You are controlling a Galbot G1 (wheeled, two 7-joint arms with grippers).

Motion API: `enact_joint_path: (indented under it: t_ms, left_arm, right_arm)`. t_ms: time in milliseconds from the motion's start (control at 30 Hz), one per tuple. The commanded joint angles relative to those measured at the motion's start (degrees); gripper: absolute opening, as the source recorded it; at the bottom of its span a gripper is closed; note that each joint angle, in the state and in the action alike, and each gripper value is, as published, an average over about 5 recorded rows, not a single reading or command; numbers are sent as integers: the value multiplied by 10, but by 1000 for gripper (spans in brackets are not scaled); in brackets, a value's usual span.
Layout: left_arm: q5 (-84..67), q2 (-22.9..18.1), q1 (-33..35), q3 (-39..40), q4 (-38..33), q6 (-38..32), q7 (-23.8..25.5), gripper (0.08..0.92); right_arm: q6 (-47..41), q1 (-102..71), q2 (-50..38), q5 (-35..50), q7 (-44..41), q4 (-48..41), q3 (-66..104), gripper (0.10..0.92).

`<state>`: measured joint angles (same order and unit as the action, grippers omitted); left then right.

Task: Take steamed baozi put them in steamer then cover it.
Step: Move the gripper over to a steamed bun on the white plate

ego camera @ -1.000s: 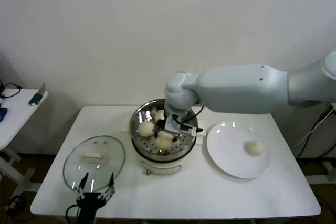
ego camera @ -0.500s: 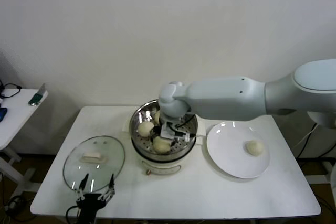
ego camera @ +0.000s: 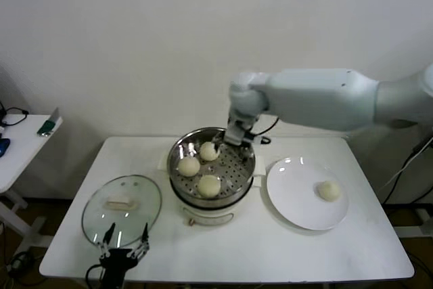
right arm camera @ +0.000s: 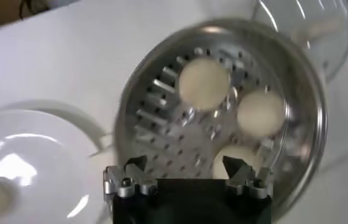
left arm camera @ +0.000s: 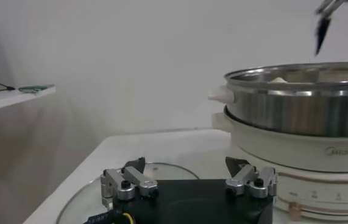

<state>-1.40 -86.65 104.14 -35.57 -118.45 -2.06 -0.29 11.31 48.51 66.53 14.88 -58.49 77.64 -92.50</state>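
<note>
The round shiny stainless-steel steamer (ego camera: 212,164) with its perforated floor sits on a cream-white pot base, and three small pale cream buns lie inside it: one toward its far side (ego camera: 208,151), one at its left (ego camera: 188,166), one at its near edge (ego camera: 209,185). The fourth bun (ego camera: 329,191) rests on the flat white plate (ego camera: 292,197) just right of the steamer. The round clear glass cover (ego camera: 122,209) with its cream oblong handle lies flat on the white table (ego camera: 270,248), left of the steamer and near it.

The right gripper (ego camera: 238,135) hangs above the steamer's far right rim, jaws spread and empty. The left gripper (ego camera: 123,254) is parked in front of the cover, jaws wide, nothing between them.

Risks from here, as I judge them: the last bun is soft and smooth, so a hard pinch could dent it and a loose one could let it roll off the plate. Setting it on a bun already inside would leave the cover unseated. The glass cover, lifted by its small handle, could tilt and clip the steamer rim
</note>
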Motion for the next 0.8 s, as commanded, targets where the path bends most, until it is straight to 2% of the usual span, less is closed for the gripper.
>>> enact_joint_path:
  t_ms: [33,167,333,800]
  left_arm:
    - [0,1,-1,1,-1,1,0,823]
    - [-1,1,-6,0,-3,3,2,823]
    - [-6,1,-8,-4,-7,5,3,823]
    - [-1,-6,-3,-7,5,4,3,823]
  right_arm:
    - [-125,103,-184,207,-38,-28,-141,823]
    - [-184,45,-263,182,-11,-21,-143,823]
    - [-209,-56,-309,91,3,-54,-79,823]
    - [-211,-285,-292,-27,15,-178,109,823]
